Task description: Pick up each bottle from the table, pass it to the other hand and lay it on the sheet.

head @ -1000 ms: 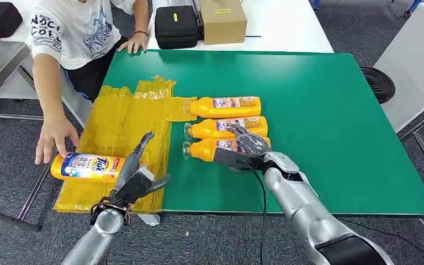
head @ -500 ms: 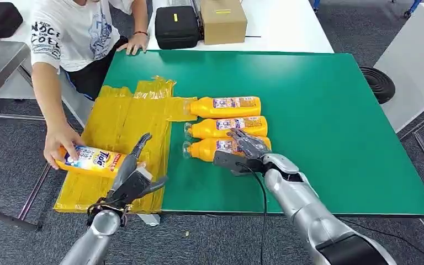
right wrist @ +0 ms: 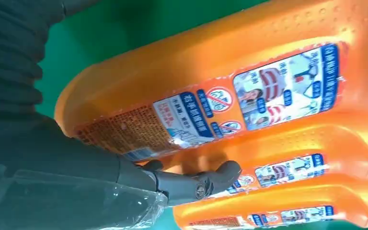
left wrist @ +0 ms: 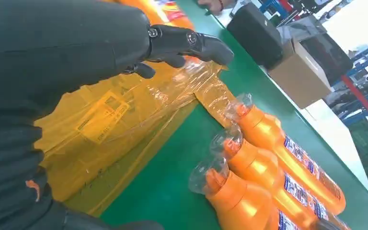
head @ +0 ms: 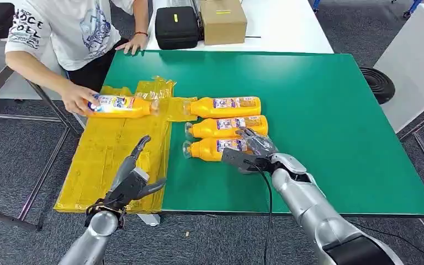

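My arms are silver metal, each ending in a dark grey hand: left hand, right hand. A black cable trails behind my right hand.

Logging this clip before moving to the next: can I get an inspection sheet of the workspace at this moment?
Surface: green table, yellow sheet over its left edge.
Job's things: three orange bottles lying side by side on the table; a fourth bottle held by a person's hand over the sheet.
Clutter: nothing seen on the green table.
Robot hands: left robot hand open over the sheet; right robot hand on the nearest bottle.
Cables: black cable along the right arm.
Surroundings: black case, cardboard box.
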You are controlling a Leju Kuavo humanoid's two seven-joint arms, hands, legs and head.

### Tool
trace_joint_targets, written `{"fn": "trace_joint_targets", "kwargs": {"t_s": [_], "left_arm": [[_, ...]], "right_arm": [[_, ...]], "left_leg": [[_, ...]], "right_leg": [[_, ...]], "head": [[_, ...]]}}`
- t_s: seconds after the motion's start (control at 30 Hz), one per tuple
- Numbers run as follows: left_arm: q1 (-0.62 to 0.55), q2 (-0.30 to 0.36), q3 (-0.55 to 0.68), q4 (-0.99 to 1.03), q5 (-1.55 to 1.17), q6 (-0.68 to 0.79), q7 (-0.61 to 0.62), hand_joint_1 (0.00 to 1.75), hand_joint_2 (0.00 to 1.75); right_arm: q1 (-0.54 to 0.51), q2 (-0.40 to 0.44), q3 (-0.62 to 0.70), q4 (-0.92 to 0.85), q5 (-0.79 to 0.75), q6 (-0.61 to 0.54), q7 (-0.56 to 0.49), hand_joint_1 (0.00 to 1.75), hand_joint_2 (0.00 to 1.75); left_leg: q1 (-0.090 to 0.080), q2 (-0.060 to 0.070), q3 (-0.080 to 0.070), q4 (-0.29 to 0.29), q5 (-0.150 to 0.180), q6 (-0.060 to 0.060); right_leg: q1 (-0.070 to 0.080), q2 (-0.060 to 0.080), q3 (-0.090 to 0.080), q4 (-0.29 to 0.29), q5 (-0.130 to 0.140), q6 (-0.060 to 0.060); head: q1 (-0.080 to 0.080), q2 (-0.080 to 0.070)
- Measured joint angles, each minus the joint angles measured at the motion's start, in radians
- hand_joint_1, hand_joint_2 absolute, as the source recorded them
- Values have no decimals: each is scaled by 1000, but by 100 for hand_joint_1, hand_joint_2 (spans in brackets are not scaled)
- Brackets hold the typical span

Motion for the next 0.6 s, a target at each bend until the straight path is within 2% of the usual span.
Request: {"fn": "trace_joint_targets", "kwargs": {"t_s": [0.6], "left_arm": [[-34, 2, 0, 47, 18, -9, 1, 0, 175]], "right_arm": [[3, -28, 8, -3, -16, 26, -16, 0, 175]], "left_leg": [[0, 0, 2, 0, 0, 0]], "right_leg": [[0, 0, 2, 0, 0, 0]], "head": [[0, 0]]}}
